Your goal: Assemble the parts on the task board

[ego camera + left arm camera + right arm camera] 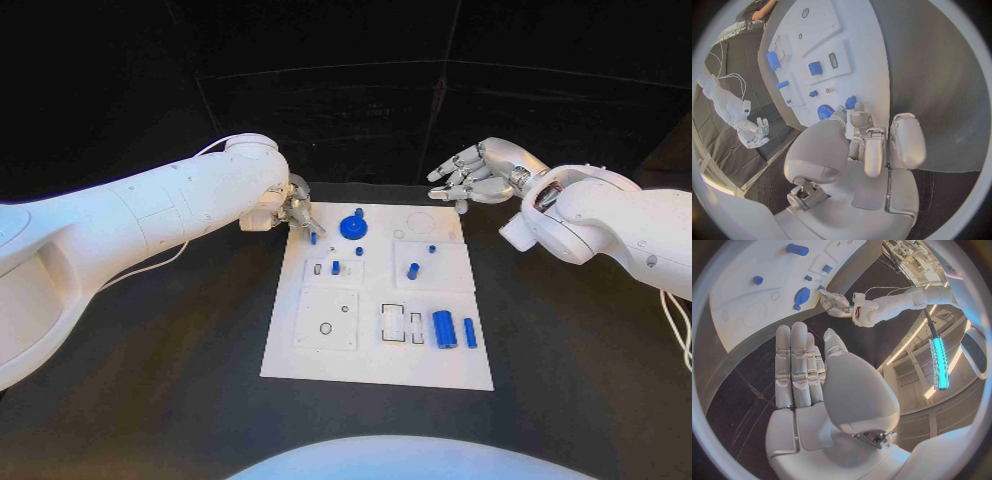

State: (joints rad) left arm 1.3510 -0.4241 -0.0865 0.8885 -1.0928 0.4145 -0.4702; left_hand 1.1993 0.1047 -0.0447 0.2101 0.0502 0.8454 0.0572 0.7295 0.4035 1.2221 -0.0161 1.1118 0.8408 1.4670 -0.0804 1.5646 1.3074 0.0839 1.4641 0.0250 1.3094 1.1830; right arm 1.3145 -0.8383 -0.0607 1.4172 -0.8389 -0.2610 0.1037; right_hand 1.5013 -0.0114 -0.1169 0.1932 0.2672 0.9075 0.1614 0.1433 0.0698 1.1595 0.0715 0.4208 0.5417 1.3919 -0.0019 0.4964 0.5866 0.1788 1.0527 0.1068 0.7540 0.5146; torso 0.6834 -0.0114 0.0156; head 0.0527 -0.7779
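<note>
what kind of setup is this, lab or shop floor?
Likely a lab test cell: a white task board with small blue parts on a black table, dark curtains behind, and overhead strip lights in the right wrist view.

The task board (378, 350) looked like smooth, matt white plastic. The parts (444, 328) were glossy blue, probably plastic. Both arms had glossy white shells; the left hand (861, 145) and right hand (807, 370) showed satin silver metal. The desk (188, 340) was matt black.

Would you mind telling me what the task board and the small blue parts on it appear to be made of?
Task board: apparently rigid white plastic or painted sheet, matte, with crisp cut-out recesses. Blue parts, such as the large cylinder: probably moulded or printed plastic, uniform colour, slight sheen. Neither can be told for certain.
</note>
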